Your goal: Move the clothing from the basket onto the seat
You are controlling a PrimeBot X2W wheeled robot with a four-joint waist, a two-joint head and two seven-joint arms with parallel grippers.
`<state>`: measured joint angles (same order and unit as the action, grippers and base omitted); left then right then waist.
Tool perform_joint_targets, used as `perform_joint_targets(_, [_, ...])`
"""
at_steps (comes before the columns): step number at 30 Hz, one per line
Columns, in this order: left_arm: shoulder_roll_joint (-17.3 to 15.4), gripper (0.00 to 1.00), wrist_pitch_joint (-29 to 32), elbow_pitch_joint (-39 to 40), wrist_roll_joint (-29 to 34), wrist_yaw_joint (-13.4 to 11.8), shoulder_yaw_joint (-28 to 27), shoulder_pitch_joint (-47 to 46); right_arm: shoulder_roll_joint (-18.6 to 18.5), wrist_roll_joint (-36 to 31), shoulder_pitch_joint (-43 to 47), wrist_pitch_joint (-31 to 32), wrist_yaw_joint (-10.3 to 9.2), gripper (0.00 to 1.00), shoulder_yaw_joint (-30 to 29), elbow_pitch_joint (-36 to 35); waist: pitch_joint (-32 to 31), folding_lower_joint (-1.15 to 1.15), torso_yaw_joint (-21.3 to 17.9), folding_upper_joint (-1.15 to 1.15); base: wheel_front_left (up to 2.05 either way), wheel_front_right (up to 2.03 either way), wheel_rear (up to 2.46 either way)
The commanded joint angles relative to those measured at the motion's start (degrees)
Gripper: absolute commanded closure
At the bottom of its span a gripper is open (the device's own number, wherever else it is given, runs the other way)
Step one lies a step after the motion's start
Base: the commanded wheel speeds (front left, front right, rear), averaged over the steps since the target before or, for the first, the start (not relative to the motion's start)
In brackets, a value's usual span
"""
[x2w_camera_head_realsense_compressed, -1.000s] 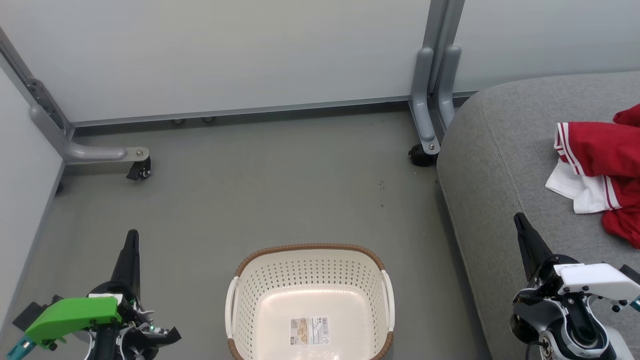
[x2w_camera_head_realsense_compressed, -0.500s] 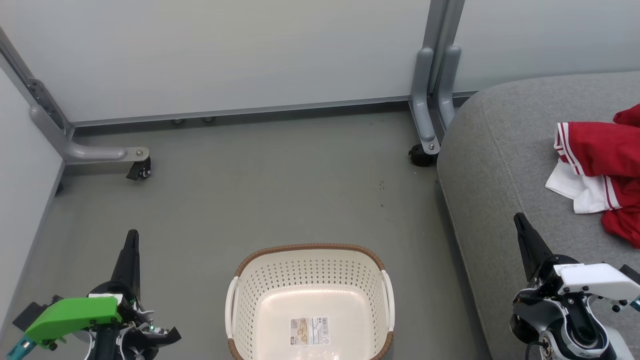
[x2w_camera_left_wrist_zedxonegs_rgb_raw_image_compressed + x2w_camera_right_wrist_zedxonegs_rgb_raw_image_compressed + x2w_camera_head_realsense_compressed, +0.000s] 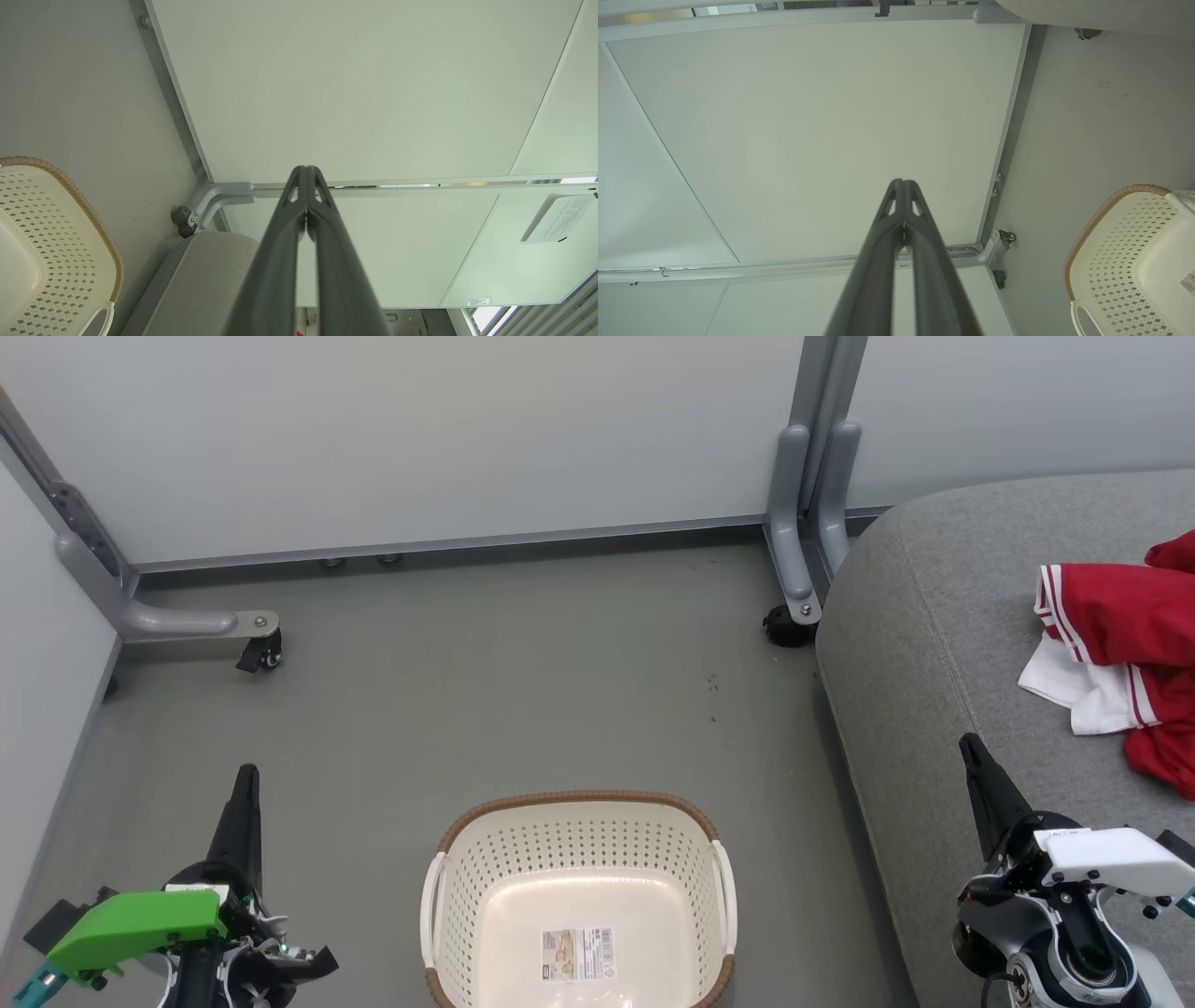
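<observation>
The cream basket [image 3: 579,821] with its brown rim stands on the floor at the bottom centre of the head view, with only a paper label on its bottom. Red clothing [image 3: 1125,644] with white trim lies bunched on the grey seat [image 3: 924,644] at the right edge. My left gripper [image 3: 246,779] is at the lower left beside the basket, fingers pressed together and holding nothing. My right gripper [image 3: 971,747] is at the lower right over the seat's front edge, also shut and holding nothing. The basket's rim [image 3: 88,214] shows in the left wrist view and the basket's wall [image 3: 1115,233] in the right wrist view.
Pale partition panels close off the back and left. Their grey metal feet on castors stand at the left [image 3: 196,621] and beside the seat [image 3: 794,607]. Grey floor [image 3: 523,681] stretches between the basket and the panels.
</observation>
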<state>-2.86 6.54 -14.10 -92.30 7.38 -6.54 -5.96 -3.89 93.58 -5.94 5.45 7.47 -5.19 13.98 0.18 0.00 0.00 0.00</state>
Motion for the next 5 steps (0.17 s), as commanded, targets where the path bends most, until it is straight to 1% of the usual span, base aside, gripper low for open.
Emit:
perform_joint_targets(1, [-0.01,1.00,0.20,0.10,-0.20,0.25,-0.12,-0.62,0.17,-0.26,-0.42,0.14,0.04,1.00,-0.22,0.14,0.00,0.00,0.00,0.00,0.00,0.00,0.00])
perform_joint_targets(5, [-0.01,1.00,0.20,0.10,-0.20,0.25,-0.12,-0.62,0.21,-0.35,-0.43,0.22,0.04,1.00,-0.29,0.14,0.00,0.00,0.00,0.00,0.00,0.00,0.00])
